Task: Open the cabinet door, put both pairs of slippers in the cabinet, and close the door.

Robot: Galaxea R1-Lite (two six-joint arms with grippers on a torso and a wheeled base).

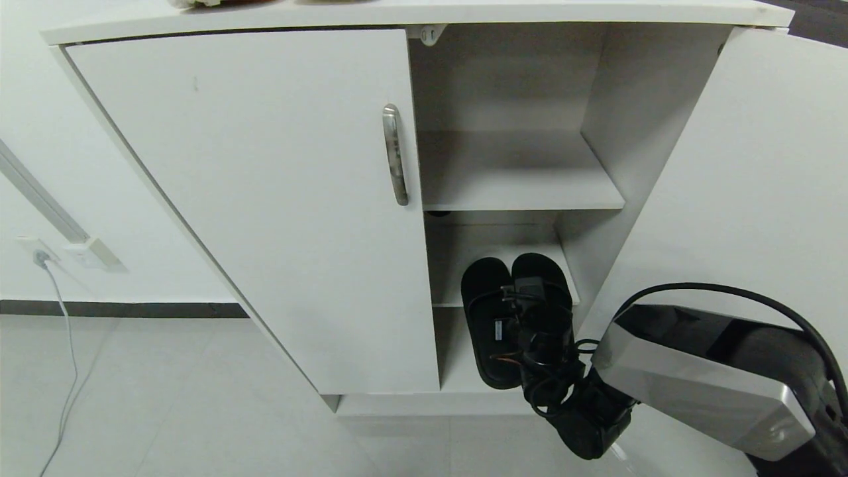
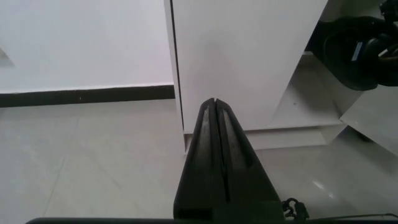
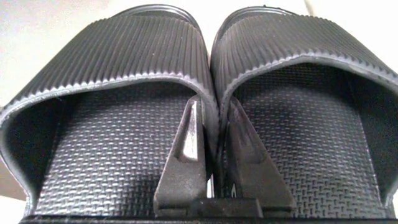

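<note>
Right gripper [image 3: 212, 109] pinching slippers [image 3: 124, 74] (inner edges together); left gripper [image 2: 214, 102] fingers pressed together.

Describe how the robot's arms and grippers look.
The right arm has a boxy silver-grey and glossy black shell, with a thick black cable arching over it. The right gripper has matte black wedge-shaped fingers. The left gripper is black too, with long tapering fingers.

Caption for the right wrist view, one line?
Right gripper pinching the adjoining inner edges of a pair of black slippers, one finger inside each.
</note>
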